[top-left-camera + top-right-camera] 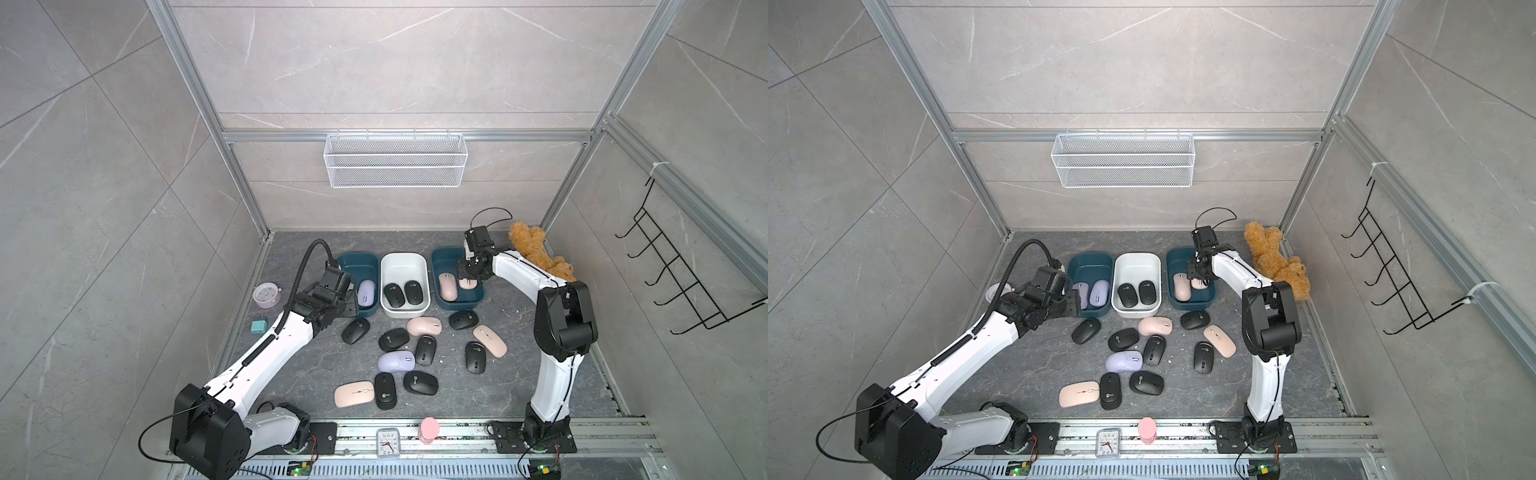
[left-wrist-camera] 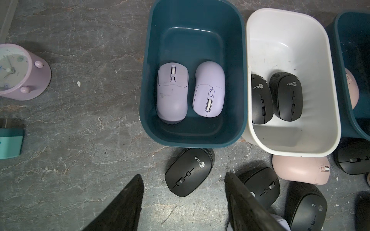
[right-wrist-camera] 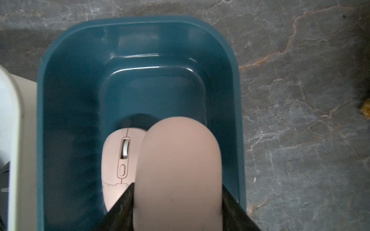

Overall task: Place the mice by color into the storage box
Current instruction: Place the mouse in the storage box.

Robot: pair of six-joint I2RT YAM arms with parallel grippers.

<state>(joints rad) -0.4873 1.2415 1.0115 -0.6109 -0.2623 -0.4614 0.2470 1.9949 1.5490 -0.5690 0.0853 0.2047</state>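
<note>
While the right gripper (image 3: 177,187) clamped the pink mouse (image 3: 178,156), probably light, rigid and slippery, across its flanks over the teal bin (image 3: 60,100) at the table's (image 1: 519,395) one o'clock, the left gripper (image 2: 182,175) hung parted, empty.

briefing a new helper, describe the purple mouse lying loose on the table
Find the white bin in the middle of the row of three. In the loose cluster of mice in front of it lies the purple mouse. It is the only lilac one outside a bin; its neighbours are black.
</note>
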